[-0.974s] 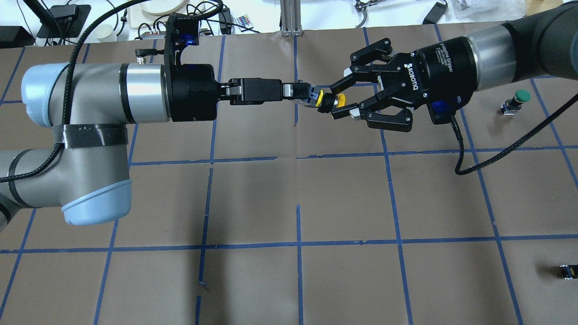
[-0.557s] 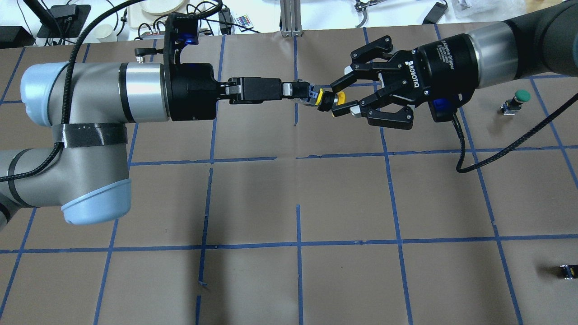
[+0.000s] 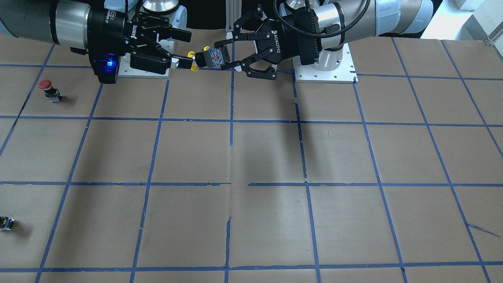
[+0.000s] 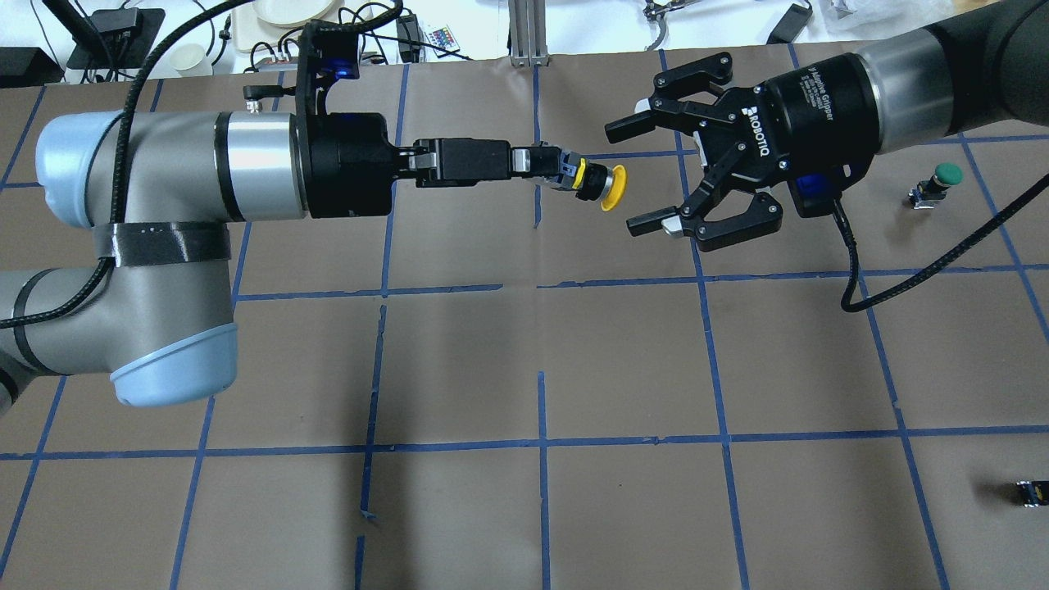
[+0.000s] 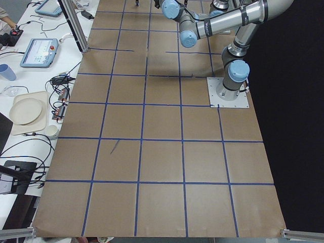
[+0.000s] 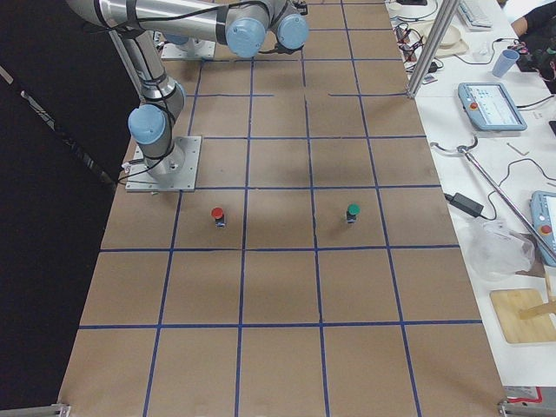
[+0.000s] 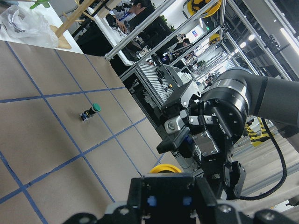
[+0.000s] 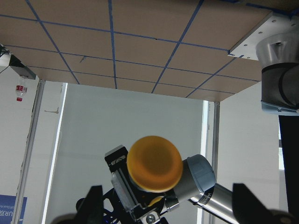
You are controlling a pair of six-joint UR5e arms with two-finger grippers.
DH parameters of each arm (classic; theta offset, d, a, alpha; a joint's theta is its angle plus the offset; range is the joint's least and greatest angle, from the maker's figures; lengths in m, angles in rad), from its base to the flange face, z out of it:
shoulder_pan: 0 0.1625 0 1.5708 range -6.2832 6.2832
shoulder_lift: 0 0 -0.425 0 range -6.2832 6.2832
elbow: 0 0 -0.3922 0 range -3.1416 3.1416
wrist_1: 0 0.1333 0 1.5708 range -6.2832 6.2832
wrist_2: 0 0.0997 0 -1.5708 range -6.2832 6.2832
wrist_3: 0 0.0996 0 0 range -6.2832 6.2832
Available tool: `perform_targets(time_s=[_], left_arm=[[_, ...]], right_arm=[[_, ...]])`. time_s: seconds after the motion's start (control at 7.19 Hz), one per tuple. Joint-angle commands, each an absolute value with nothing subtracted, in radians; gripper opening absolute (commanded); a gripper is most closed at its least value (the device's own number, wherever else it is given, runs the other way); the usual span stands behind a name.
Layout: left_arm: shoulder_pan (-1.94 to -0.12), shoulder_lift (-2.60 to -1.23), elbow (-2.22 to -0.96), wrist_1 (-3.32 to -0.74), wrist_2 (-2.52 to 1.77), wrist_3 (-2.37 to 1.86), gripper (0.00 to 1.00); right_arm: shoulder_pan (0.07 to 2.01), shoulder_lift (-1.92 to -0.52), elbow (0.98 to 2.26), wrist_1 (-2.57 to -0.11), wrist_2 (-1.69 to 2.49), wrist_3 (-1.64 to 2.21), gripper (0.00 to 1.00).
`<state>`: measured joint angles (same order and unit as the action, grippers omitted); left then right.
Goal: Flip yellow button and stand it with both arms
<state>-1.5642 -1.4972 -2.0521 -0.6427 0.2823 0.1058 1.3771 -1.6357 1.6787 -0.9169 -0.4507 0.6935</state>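
Note:
The yellow button [image 4: 611,187] is held level in the air, its yellow cap pointing at my right gripper. My left gripper [image 4: 564,174] is shut on its black and metal body [image 3: 212,57]. My right gripper [image 4: 636,175] is open, its fingers spread wide just right of the cap, apart from it. In the front view the right gripper [image 3: 183,48] is at the left, close to the cap [image 3: 191,61]. The right wrist view looks straight at the round cap [image 8: 154,164]. The left wrist view shows the cap's edge [image 7: 166,168] and the open right gripper [image 7: 180,128] beyond.
A green-capped button [image 4: 939,183] stands on the brown taped table [image 4: 623,360] at the right. A red-capped button [image 3: 47,89] stands near the robot's base. Its small black body shows at the right edge of the top view. Operators' tables with gear line the far side.
My right gripper has opened, let go of the yellow cap and backed off very slightly to the right. My left gripper still holds the button in the same place.

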Motion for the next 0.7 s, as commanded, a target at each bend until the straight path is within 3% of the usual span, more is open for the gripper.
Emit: perform_targets(time_s=[0.0,0.56], left_arm=[[-1.563,-1.497,-2.052,-0.643,0.282,0.106,0.03],[-1.563,-1.497,-2.051,-0.643,0.282,0.106,0.03]], right_arm=[[1.379,-1.683,1.681,-0.920,-0.564,0.721,0.99],[1.382,-1.651,1.689,-0.991,-0.499,0.819,0.99]])
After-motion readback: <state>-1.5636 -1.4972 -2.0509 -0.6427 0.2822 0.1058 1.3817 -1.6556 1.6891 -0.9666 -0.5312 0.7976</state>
